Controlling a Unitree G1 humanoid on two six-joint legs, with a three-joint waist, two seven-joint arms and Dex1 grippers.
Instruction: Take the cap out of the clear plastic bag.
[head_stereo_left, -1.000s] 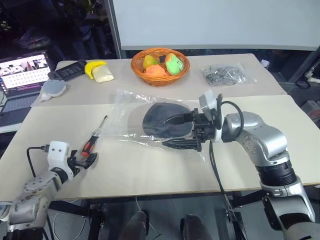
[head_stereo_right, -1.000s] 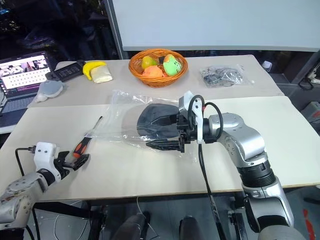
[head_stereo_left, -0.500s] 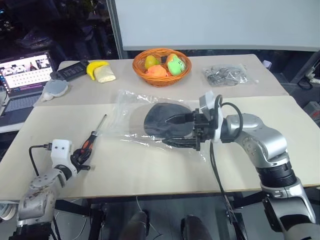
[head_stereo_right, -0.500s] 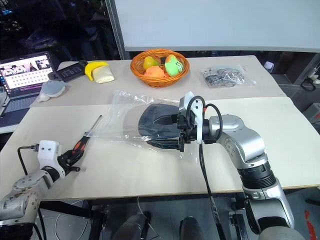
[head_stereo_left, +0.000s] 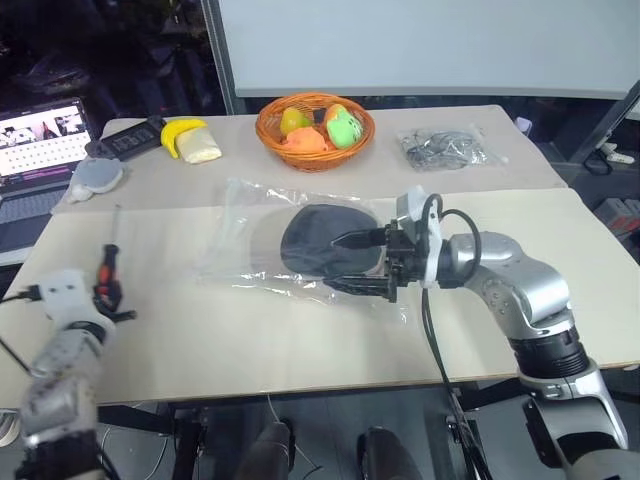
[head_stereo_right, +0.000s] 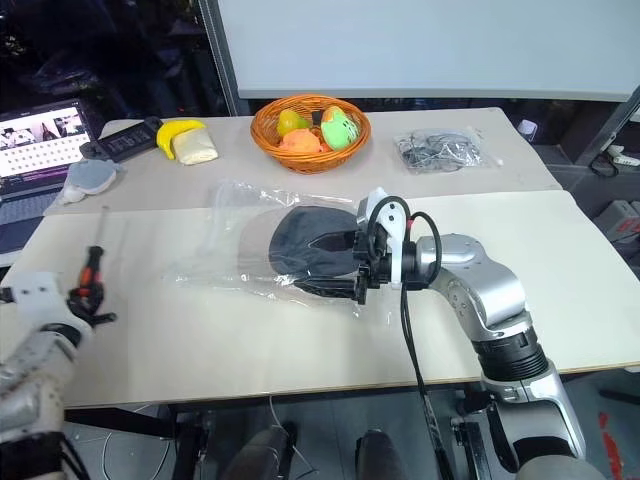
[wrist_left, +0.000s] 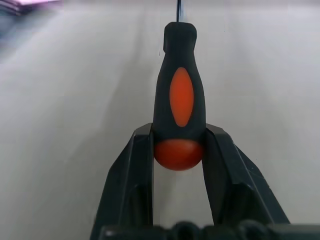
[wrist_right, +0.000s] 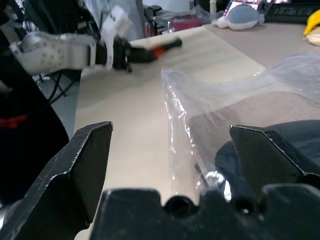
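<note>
The cap (head_stereo_left: 315, 240) shows as a dark oval inside the clear plastic bag (head_stereo_left: 240, 235), which lies flat and crinkled mid-table. My right gripper (head_stereo_left: 340, 263) stands open at the bag's right end, one finger over the cap's edge and one at the bag's near edge; nothing is pinched. In the right wrist view the cap (wrist_right: 280, 145) lies beyond the spread fingers. My left gripper (wrist_left: 177, 132) is shut on a screwdriver (wrist_left: 181, 95) by its black and orange handle. It holds the tool off the table at the far left (head_stereo_left: 105, 270).
A wicker basket (head_stereo_left: 313, 130) of fruit stands at the back centre. A small bag of grey items (head_stereo_left: 445, 148) lies to its right. A banana (head_stereo_left: 180, 130), a black remote (head_stereo_left: 125, 140), a grey-blue plush (head_stereo_left: 95, 175) and a laptop (head_stereo_left: 40, 135) sit at back left.
My left gripper shut on the screwdriver's handle, then lifted it off the table and carried it leftward. The right gripper stayed open at the bag.
</note>
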